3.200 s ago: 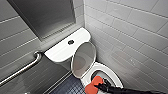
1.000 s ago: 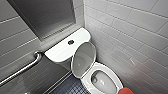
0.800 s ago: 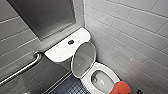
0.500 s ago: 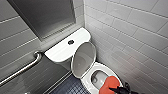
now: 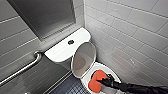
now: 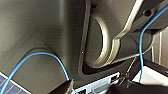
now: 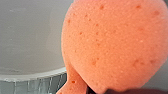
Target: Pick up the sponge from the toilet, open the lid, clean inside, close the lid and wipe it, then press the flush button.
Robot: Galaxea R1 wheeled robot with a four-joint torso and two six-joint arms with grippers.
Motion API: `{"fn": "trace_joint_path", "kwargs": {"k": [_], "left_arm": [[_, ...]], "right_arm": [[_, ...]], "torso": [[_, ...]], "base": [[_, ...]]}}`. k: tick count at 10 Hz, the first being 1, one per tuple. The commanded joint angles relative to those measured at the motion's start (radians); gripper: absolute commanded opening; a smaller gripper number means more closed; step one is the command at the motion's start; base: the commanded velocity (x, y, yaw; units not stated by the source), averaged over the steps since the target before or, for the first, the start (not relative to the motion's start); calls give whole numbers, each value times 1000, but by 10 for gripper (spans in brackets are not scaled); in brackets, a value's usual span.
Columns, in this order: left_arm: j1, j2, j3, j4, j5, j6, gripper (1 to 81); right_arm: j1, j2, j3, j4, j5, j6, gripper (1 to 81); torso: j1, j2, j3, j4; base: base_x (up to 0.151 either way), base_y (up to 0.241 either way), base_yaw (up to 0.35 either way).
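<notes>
Your right gripper, low centre of the head view, seems clamped on the sponge above the toilet bowl; the lid stands raised.

Soft, even indoor light, mild blur throughout, wide-angle bending at head-view edges.

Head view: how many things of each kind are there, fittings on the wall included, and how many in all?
toilet: 1
sponge: 1
flush button: 1
grab bar: 1
wall panel: 1
Total: 5
</notes>
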Motion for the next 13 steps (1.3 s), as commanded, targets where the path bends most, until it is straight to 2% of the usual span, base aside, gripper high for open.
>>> {"fn": "trace_joint_path", "kwargs": {"k": [1,4,6,8,10,13], "left_arm": [[35,1,1,10,29,8,811],[35,1,1,8,29,6,811],[35,3,1,8,29,6,811],[35,3,1,10,29,6,811],[35,3,1,11,30,8,811],[35,5,-1,11,33,8,811]], "right_arm": [[166,139,-156,101,-79,12,10],[159,255,-313,135,-82,12,10],[109,323,-401,146,-82,12,10],[51,314,-362,123,-81,5,10],[0,245,-269,86,-78,5,10],[-61,161,-190,83,-76,0,10]], "torso": [[0,0,0,0],[0,0,0,0],[0,0,0,0],[0,0,0,0],[0,0,0,0],[0,0,0,0]], "base": [[0,0,0],[0,0,0],[0,0,0],[0,0,0],[0,0,0],[0,0,0]]}}
